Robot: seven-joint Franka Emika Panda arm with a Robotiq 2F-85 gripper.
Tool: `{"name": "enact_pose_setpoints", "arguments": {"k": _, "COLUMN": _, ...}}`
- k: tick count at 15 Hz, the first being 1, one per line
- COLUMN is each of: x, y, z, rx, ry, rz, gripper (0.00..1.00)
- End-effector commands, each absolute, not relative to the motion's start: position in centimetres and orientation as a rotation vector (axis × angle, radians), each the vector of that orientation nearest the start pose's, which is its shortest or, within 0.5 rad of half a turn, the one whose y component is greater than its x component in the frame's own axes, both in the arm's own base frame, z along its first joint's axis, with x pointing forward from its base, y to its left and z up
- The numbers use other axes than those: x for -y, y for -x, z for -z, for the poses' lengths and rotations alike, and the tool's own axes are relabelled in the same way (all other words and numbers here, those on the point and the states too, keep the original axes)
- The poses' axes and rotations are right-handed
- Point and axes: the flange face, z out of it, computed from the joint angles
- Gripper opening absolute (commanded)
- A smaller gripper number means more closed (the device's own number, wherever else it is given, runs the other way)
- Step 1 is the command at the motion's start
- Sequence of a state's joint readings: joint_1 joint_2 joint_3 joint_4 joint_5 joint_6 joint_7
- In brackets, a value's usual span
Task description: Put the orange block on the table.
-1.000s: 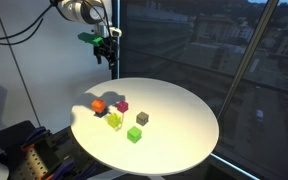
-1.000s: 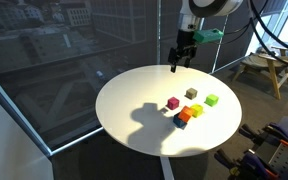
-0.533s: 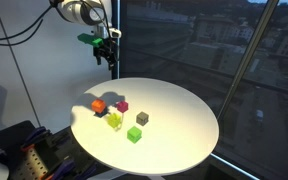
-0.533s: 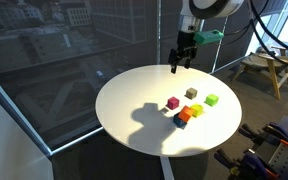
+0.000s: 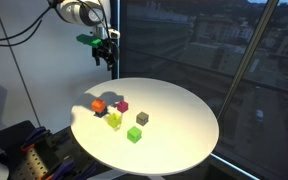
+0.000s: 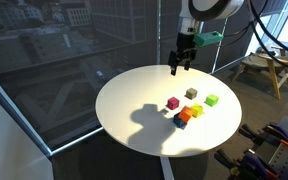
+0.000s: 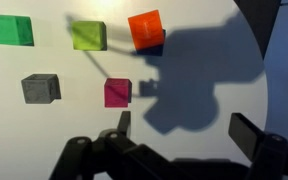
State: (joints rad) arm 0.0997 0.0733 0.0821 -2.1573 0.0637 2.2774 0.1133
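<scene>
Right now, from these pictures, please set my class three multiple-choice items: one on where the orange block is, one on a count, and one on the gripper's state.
1. Where is the orange block?
A. On top of a blue block
B. On a shelf
C. On the floor

2. How many blocks on the table are pink?
A. One
B. Two
C. Three

3. How is the gripper?
A. Shut tight
B. Open and empty, in the air
C. Pressing on the table

Answers:
1 A: in the wrist view a blue edge shows under the orange block.
2 A: only one pink block shows, beside the grey block.
3 B: its fingers stand wide apart with nothing between them.
</scene>
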Motion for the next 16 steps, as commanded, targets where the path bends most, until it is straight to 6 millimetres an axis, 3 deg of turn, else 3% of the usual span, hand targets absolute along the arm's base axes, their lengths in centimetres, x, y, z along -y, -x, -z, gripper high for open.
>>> {"name": "enact_pose_setpoints", "arguments": {"k": 1, "x": -11.2, "y": -53.2, "z": -36.4, "rx": 0.082, "ry": 3.100, "rz": 0.072, "gripper": 1.00}}
{"name": "enact_pose_setpoints", "arguments": {"k": 8, "x": -12.4, "y": -51.6, "z": -33.5, "rx": 0.166, "ry": 3.144, "rz": 0.143, "gripper": 1.00}}
{"name": "enact_pose_setpoints", "arguments": {"k": 16, "x": -12.0, "y": -49.8, "z": -30.0, "rx": 0.189, "ry": 3.124, "rz": 0.174, "gripper": 1.00}}
